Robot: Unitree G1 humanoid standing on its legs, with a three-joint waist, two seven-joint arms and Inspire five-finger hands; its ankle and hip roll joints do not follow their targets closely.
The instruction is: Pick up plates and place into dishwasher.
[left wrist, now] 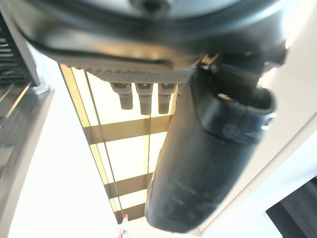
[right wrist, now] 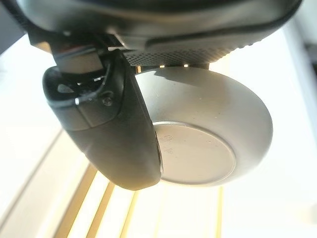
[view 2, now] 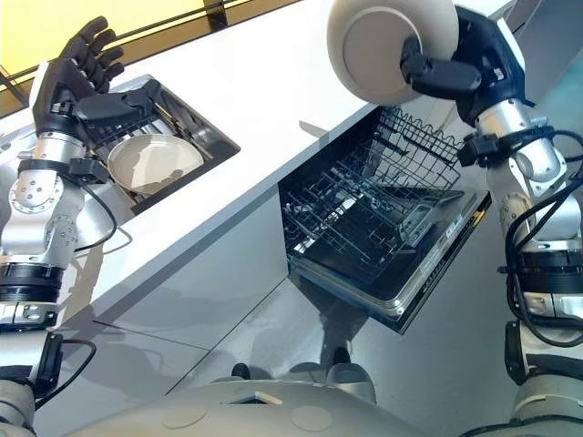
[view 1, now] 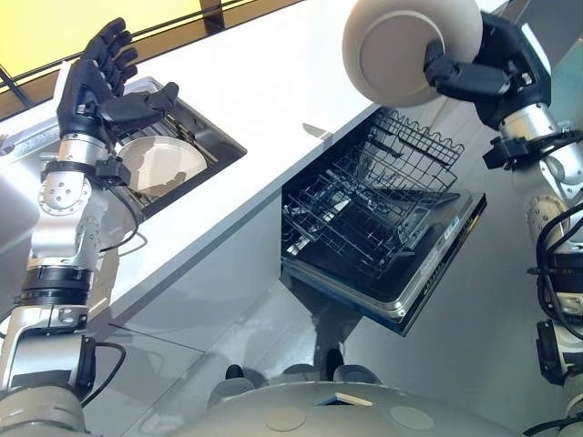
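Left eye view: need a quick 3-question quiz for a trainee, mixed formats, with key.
1. True or false: the plate in the right hand already sits in the dishwasher rack.
2. The left hand is: A) open, raised by the sink; B) shut on a plate; C) inside the rack.
3. Fill in: a second plate lies in the ____.
Key: 1 false; 2 A; 3 sink.
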